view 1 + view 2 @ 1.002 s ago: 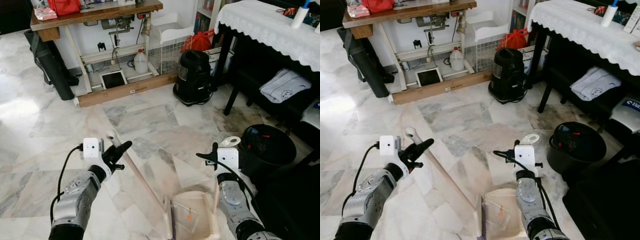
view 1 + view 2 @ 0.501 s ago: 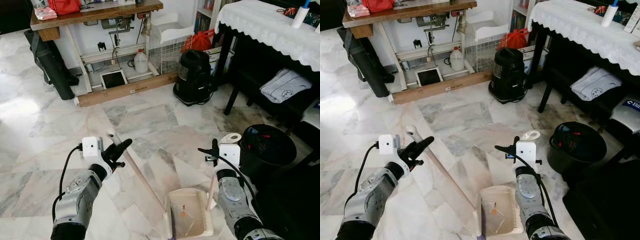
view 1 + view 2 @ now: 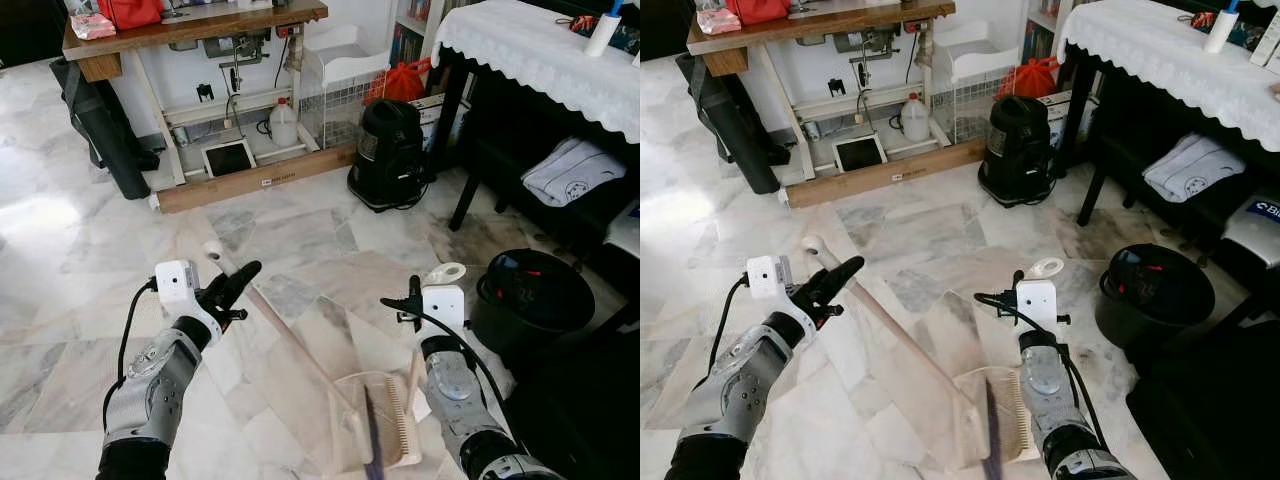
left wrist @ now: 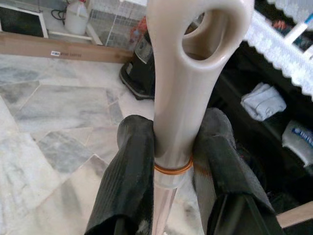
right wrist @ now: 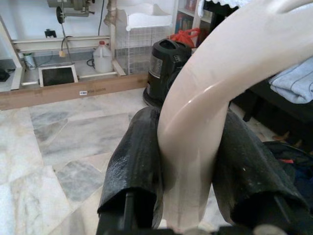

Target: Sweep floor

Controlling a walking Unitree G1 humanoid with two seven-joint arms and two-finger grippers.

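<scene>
left pincer (image 4: 171, 161) clamps the broom handle (image 4: 181, 83); right pincer (image 5: 188, 161) clamps the dustpan handle (image 5: 205, 98).

Left gripper (image 3: 830, 283) holding broom handle (image 3: 890, 340), right gripper (image 3: 1032, 300) holding dustpan (image 3: 995, 425), marble floor (image 3: 910, 230).

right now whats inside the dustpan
The broom's dark bristle head stands across the tilted dustpan, by its comb teeth. Motion blur and the bristles hide any debris inside.

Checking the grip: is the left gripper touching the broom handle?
Touching. Left wrist view shows both fingers pressed against the broom handle.
</scene>
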